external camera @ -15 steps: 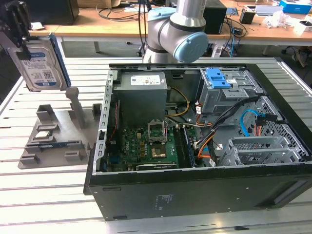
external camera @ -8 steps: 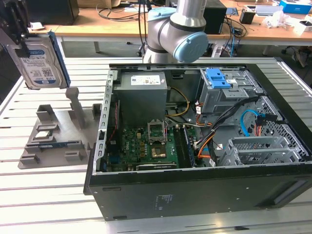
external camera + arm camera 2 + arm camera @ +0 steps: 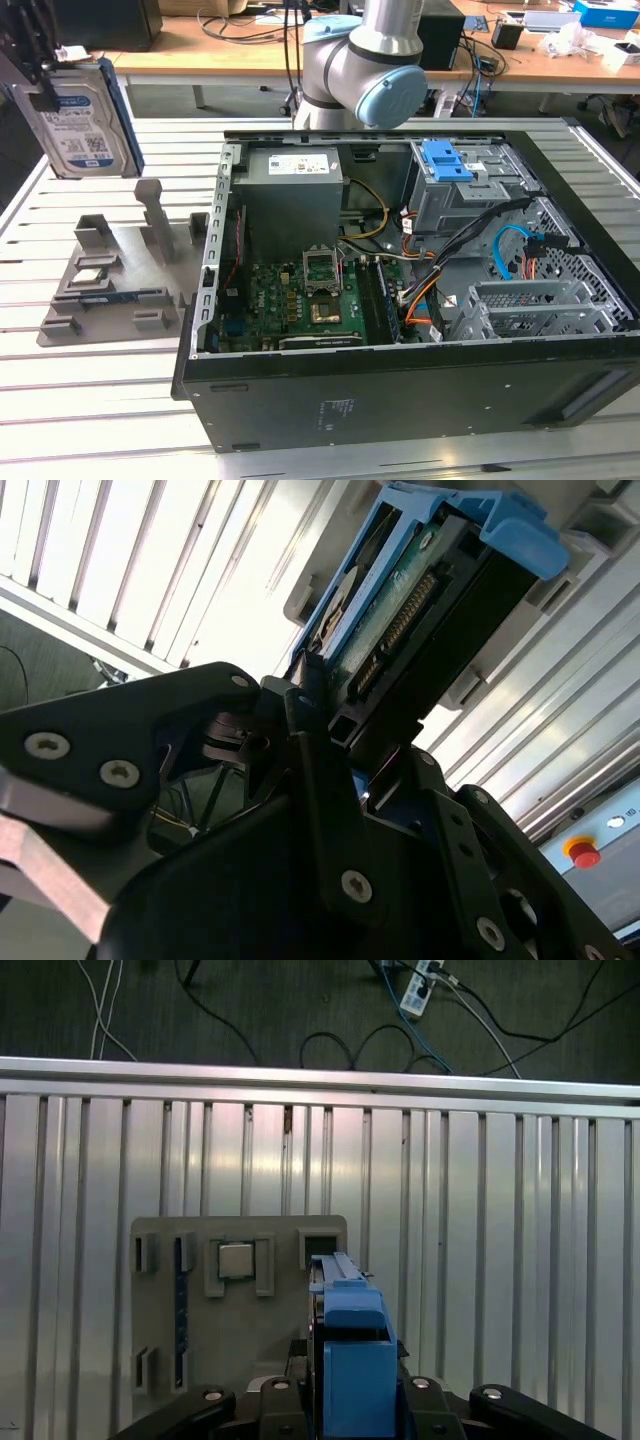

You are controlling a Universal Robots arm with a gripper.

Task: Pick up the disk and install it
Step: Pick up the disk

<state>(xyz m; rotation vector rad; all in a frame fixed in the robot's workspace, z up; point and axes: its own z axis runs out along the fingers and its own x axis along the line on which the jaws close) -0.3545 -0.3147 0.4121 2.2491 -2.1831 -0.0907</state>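
The disk [image 3: 82, 125] is up in the air at the exterior view's left, standing on edge, its white-and-blue label facing the camera. It hangs above the slatted bench [image 3: 100, 400] and over the far end of the grey holder [image 3: 120, 290], clear of both.

In the second wrist view the gripper [image 3: 330, 710] has it: the black fingers [image 3: 325, 800] are clamped on one end of the drive, the connector edge and circuit board showing just beyond them. The blue carrier frame [image 3: 350, 1360] wraps the sides, and in the first wrist view it stands right in front of the lens, with the holder and bench slats beneath.

The open computer case [image 3: 400, 390] lies to the exterior view's right of the holder, well apart from the disk. Inside it are the grey power-supply box [image 3: 295, 190] and, further right, a blue latch [image 3: 447, 160] on the drive cage. The arm [image 3: 365, 60] rises behind the case.
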